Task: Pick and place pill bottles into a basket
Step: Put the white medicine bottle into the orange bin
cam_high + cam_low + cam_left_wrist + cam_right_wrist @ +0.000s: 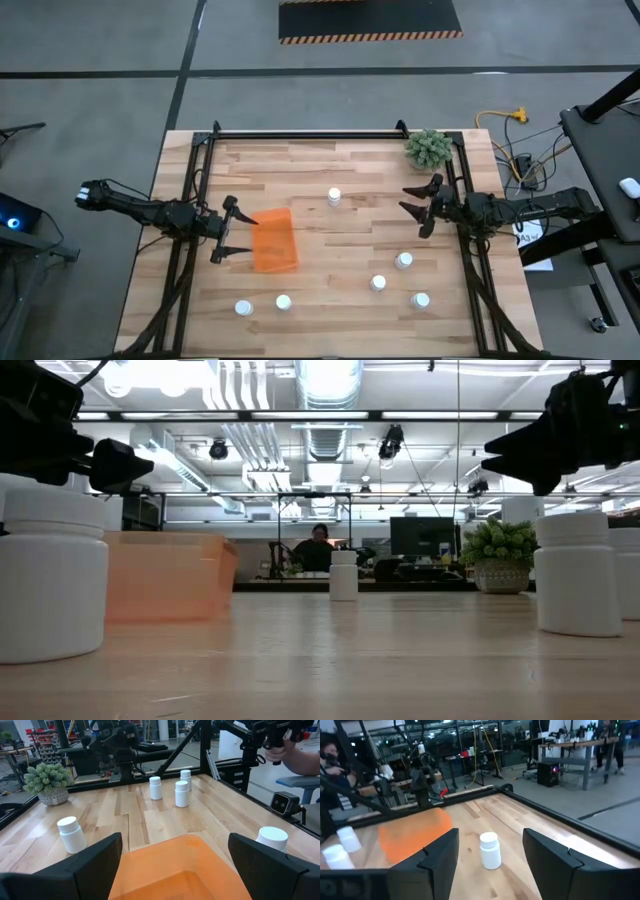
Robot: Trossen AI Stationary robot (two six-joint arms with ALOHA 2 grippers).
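— Where are your grippers, and how do the jaws stand?

— My left gripper hangs at nine o'clock on the table, fingers spread wide, nothing between them, right at the basket's near edge. My right gripper sits at three o'clock, jaws also apart and empty, pointing in toward the middle.

— And the basket?

— The orange basket lies left of centre, just in front of my left fingers. In my left wrist view its rim fills the space between my two fingertips. I can see nothing inside it.

— The pill bottles?

— All six stand upright on the wood, outside the basket. One is alone near twelve o'clock of centre, and it shows straight ahead between my right fingers. Three cluster toward four o'clock: one, one and one. Two stand near each other toward seven o'clock, below the basket: one and one.

— Anything else?

— A green plant in the one o'clock corner, and a person in the room beyond the table.
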